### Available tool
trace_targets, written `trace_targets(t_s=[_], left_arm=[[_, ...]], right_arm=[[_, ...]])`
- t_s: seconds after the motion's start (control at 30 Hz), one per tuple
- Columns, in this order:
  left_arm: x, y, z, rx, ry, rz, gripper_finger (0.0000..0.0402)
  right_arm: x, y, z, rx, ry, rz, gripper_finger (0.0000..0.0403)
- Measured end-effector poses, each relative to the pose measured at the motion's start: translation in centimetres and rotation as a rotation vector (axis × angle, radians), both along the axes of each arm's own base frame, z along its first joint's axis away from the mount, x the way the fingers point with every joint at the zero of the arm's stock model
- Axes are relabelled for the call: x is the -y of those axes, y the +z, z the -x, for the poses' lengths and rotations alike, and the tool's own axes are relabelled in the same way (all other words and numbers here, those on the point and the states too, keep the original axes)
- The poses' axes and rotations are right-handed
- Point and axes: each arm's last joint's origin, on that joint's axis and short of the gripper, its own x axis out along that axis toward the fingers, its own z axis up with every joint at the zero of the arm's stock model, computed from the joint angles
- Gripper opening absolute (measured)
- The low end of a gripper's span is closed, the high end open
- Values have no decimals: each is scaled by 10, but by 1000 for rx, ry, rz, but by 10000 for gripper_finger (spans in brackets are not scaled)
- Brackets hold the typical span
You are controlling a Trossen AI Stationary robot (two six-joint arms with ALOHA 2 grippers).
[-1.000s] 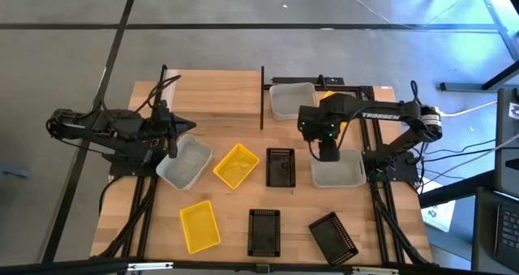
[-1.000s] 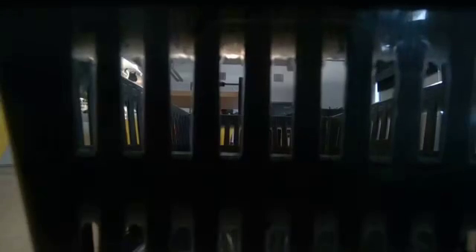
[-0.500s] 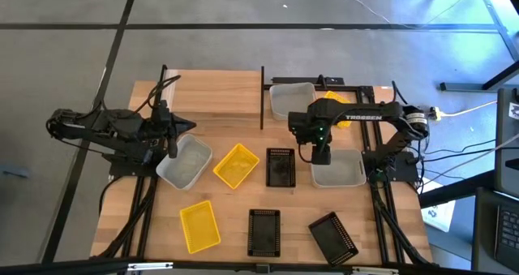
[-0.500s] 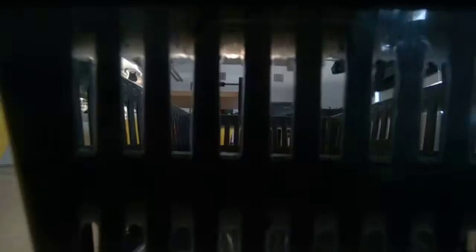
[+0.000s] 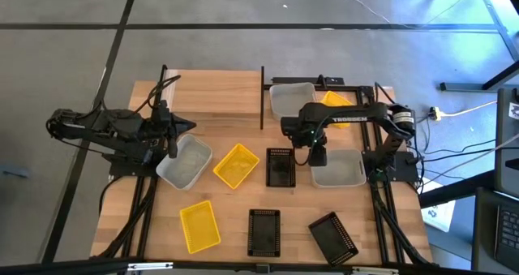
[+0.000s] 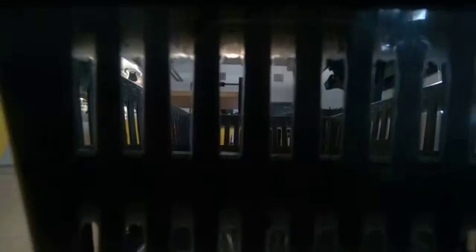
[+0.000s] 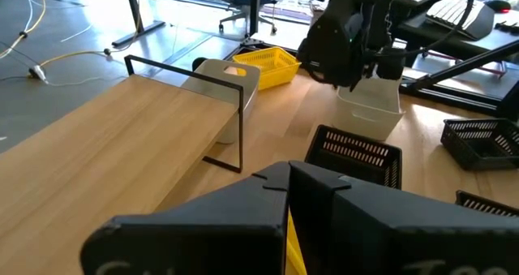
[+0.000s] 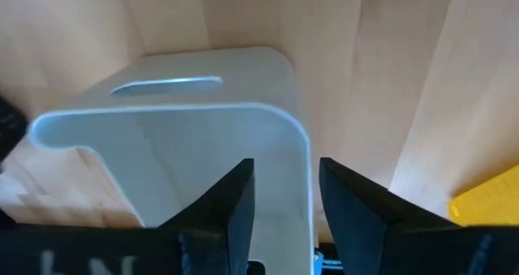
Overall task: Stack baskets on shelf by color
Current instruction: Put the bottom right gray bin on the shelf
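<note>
Right claw (image 8: 282, 195) astride white basket (image 8: 211, 121) rim (parted)

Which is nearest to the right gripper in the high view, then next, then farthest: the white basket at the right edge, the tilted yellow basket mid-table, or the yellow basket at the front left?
From the right gripper:
1. White basket, just beside it, to the right.
2. Tilted yellow basket, mid-table, to the left.
3. Front-left yellow basket, farthest, near the table's front edge.

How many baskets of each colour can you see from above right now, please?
Yellow baskets: 3
Black baskets: 3
Translucent white baskets: 3
Total: 9, counting the black one that the low view shows, pressed against its lens.
</note>
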Motion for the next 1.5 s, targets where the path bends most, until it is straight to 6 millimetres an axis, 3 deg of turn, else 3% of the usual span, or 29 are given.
trace_targets(t_s=[0.63,0.77,0.9,0.97,1.23,1.5], left_arm=[[0,0,0,0,0,0,0],[0,0,0,0,0,0,0],[0,0,0,0,1,0,0],[0,0,0,0,1,0,0],[0,0,0,1,1,0,0],[0,0,0,2,10,-2,0]], right_arm=[[6,-43,-15,-121,16,-5,135],[6,-48,-17,-136,20,-12,98],[6,-49,-19,-116,18,1,20],[6,-49,-19,-111,13,-5,11],[6,-38,-17,-171,6,12,2],[10,0,-29,-153,-17,142,1]])
